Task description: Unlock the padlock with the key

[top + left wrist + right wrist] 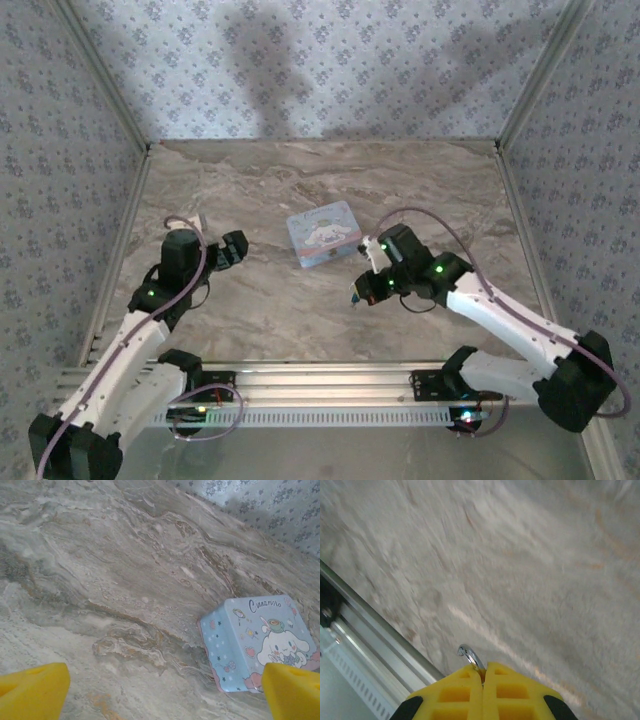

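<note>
My right gripper is shut, and a curved silver shackle sticks out from between its yellow pads. Seen from above, that gripper hovers over the front middle of the table with the small dark bluish padlock at its tip. My left gripper stands wide open to the left of the tin, its yellow fingertips far apart with bare marble and a corner of the tin between them. The key is out of view.
A pale blue tin with a white cartoon character lies flat mid-table, between the two grippers; it is also by my left gripper's right finger. An aluminium rail runs along the table's near edge. Patterned walls enclose three sides.
</note>
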